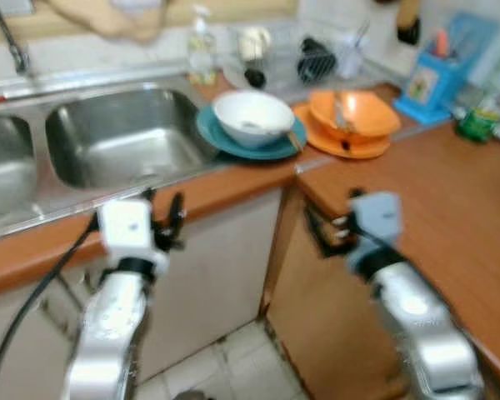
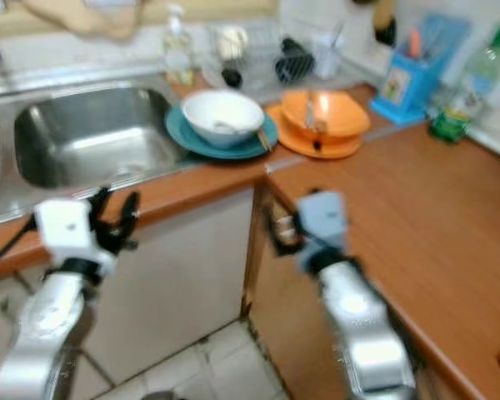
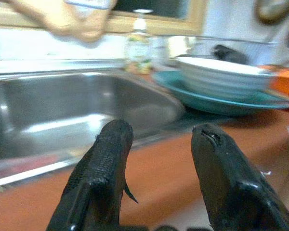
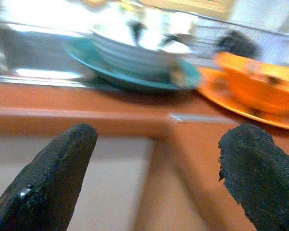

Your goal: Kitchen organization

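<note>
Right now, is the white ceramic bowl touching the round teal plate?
Touching: the left eye view shows the white bowl sitting directly on the teal plate.

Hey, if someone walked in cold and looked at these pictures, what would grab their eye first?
Probably the bright dishes on the wooden counter: a white bowl on a teal plate right beside the steel sink, and next to that an orange bowl on an orange plate. In front, the open left gripper and open right gripper are raised at the counter's edge.
</note>
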Motion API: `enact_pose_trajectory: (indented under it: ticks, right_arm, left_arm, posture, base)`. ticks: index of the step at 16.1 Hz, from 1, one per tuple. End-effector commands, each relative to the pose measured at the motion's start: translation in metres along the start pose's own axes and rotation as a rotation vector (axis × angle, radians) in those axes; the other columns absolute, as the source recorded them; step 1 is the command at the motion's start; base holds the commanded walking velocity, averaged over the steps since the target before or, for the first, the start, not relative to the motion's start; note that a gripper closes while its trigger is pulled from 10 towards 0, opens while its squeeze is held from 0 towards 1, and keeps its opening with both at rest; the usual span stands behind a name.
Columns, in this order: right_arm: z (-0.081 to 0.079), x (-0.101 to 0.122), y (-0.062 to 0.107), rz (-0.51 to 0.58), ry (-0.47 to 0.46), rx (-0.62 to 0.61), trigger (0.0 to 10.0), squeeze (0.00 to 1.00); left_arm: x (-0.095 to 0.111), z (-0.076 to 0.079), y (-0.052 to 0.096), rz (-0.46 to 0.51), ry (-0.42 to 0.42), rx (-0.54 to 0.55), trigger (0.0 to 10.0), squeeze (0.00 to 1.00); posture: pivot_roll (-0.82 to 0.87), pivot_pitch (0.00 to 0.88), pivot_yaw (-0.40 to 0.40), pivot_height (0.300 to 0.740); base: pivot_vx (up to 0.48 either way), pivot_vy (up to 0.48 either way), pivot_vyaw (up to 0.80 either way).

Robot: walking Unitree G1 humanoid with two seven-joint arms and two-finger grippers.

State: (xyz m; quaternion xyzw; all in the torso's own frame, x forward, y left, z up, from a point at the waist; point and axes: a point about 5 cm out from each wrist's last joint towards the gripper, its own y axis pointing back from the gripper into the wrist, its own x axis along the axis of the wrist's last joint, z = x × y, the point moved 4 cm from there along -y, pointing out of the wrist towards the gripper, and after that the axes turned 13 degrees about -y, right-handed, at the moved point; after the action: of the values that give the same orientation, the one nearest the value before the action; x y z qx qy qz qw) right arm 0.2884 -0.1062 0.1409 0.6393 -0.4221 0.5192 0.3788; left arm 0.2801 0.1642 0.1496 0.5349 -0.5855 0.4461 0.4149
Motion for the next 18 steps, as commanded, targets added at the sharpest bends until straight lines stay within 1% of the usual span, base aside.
enact_pose_trajectory:
  ticks: [1,3,5,8,12,18]
  right_arm:
    - [0.007,0.007,0.003,0.015,0.010,-0.009,10.0,0.00]
    - [0.003,0.011,0.002,0.033,0.013,0.014,10.0,0.00]
    - [-0.004,0.014,0.005,0.042,0.031,0.063,10.0,0.00]
    - [-0.011,0.011,0.012,0.041,0.028,0.114,10.0,0.00]
    - [-0.008,0.008,0.020,0.040,0.020,0.101,10.0,0.00]
    - [-0.007,0.006,0.026,0.033,0.009,0.077,10.0,0.00]
  left_arm:
    - [0.013,0.003,-0.003,0.046,0.011,-0.004,10.0,0.00]
    - [0.016,0.001,-0.002,0.055,0.010,0.001,10.0,0.00]
    - [0.019,-0.001,-0.002,0.065,0.007,0.006,10.0,0.00]
    - [0.021,-0.002,0.001,0.071,0.001,-0.002,10.0,0.00]
    - [0.021,0.003,0.004,0.068,-0.009,-0.033,10.0,0.00]
    - [0.015,0.004,0.006,0.038,-0.010,-0.048,10.0,0.00]
  posture:
    - [-0.01,0.000,-0.027,0.740]
    - [-0.01,0.000,-0.027,0.740]
    - [-0.01,0.000,-0.025,0.740]
    - [-0.01,0.000,-0.019,0.740]
    - [-0.01,0.000,-0.009,0.740]
    - [-0.02,0.000,0.003,0.740]
  base:
    - [0.371,0.000,0.00]
    - [0.368,0.000,0.00]
    - [0.368,0.000,0.80]
    - [0.368,0.000,0.72]
    - [0.336,0.000,0.00]
    - [0.000,0.000,0.00]
